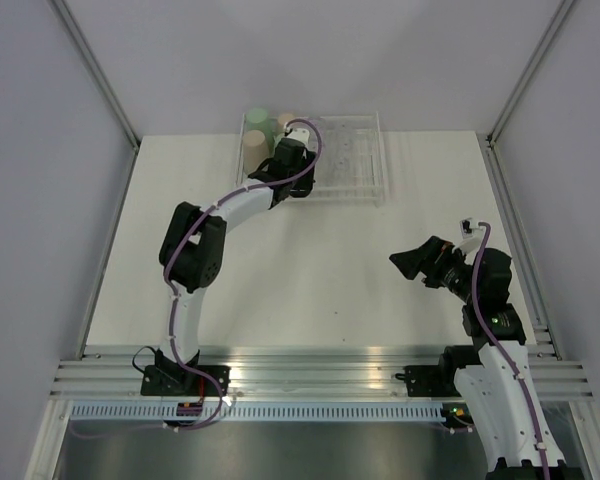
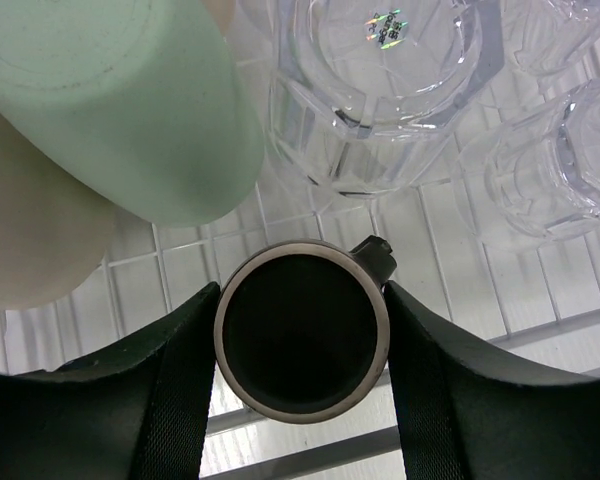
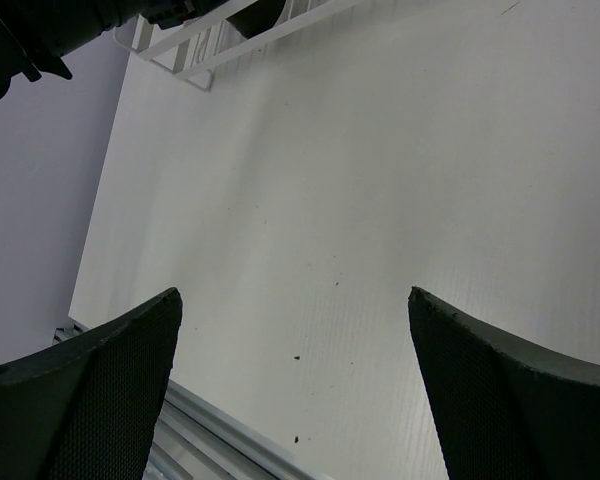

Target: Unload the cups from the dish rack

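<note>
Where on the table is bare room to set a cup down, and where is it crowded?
The widest bare patch is the table between the left arm, the dish rack and the right gripper. A narrower strip lies right of the rack. Inside the rack it is crowded: green tumbler, clear cups and the dark brown cup stand close together.

Even bright light; glints on clear cups [image 2: 390, 90]

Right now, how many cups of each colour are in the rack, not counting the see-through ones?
Green tumbler: 1
Beige tumbler: 2
Dark brown cup: 1
Total: 4
</note>
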You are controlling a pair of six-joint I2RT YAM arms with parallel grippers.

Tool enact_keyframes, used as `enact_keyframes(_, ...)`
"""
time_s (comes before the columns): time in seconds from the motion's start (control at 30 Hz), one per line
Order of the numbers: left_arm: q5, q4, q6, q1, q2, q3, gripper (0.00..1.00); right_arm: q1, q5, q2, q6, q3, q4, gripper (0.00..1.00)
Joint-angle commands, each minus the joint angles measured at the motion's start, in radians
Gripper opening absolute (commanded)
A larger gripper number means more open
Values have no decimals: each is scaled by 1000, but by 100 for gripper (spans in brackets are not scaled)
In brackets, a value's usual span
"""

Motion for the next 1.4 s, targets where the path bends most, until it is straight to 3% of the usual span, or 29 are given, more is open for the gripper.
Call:
enact_keyframes(0.0,-13,1,-24,-5,-70,-53,27,0,10,-4,-8,-5,0,98)
enact_keyframes(0.07,-45,28,-23,-11,-116,-107,9,0,10,-2,-5,-10,8,98)
enact_keyframes(0.1,-53,38,-21,-13,-129,-118,9,-2,10,-2,-5,-11,8,98)
enact_keyframes(0.13,-62,48,-18,-14,-141,-125,2,-2,10,-2,-5,-11,8,98)
enact_keyframes(0.4,-132,96,3,-31,-244,-198,2,0,10,8,-5,-22,20,98)
enact_keyframes(0.7,-162,318,25,-37,-342,-326,2,0,7,19,-11,-28,26,98)
enact_keyframes(1.0,-137,357,16,-47,-420,-351,2,0,9,33,-17,-43,40,98)
enact_keyframes(1.23,-82,369,-107,-50,-558,-417,2,0,7,51,-16,-57,69,98)
enact_keyframes(1.37,-27,280,-265,-50,-678,-445,2,0,-40,39,-4,-71,118,98)
